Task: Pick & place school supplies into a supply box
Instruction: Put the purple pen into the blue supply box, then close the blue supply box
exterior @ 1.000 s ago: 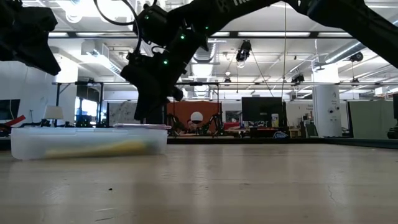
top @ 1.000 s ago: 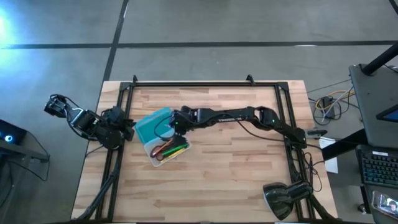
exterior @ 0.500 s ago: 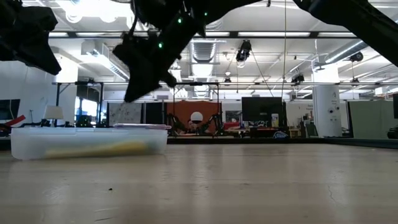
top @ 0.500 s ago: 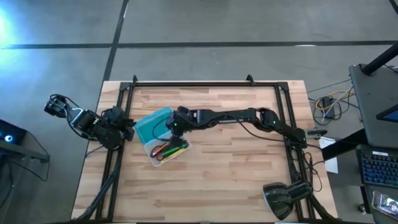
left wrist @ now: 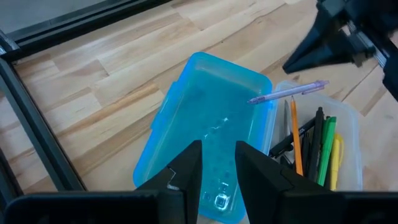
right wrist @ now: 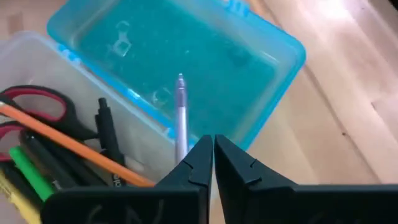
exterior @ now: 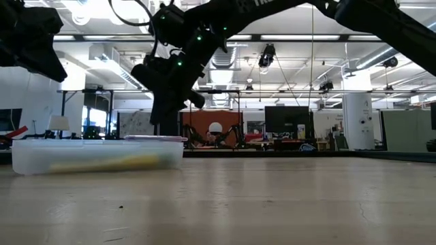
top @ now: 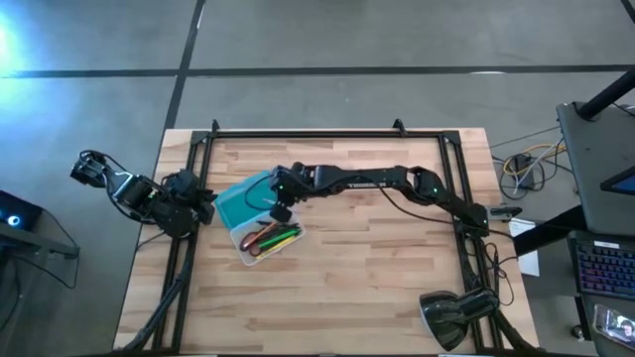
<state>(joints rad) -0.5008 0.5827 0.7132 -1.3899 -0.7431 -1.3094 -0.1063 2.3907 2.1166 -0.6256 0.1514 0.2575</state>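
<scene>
The supply box lies open: turquoise lid (top: pixel 240 201) flat on the table, whitish tray (top: pixel 260 241) hinged beside it. In the tray are red-handled scissors (right wrist: pixel 31 102), an orange pencil (right wrist: pixel 74 152), a green marker (left wrist: pixel 328 146), dark pens (right wrist: pixel 106 134) and a yellow stick (left wrist: pixel 337 162). A lilac pen (left wrist: pixel 289 93) rests across the hinge rim, its front end over the lid. My right gripper (right wrist: pixel 213 158) hovers shut just above that pen, apart from it in the left wrist view. My left gripper (left wrist: pixel 219 168) waits open at the table's left edge, facing the lid.
A black metal frame (top: pixel 198 149) runs round the wooden table top. The right arm (top: pixel 377 181) stretches across the table's middle toward the box. Bare wood (top: pixel 377 268) lies right of and nearer than the box. A lamp base (top: pixel 451 315) sits at the near right corner.
My right gripper rose and tipped toward the table's left above the box, then came back down over the hinge and closed. The lilac pen and the box have kept their places.
</scene>
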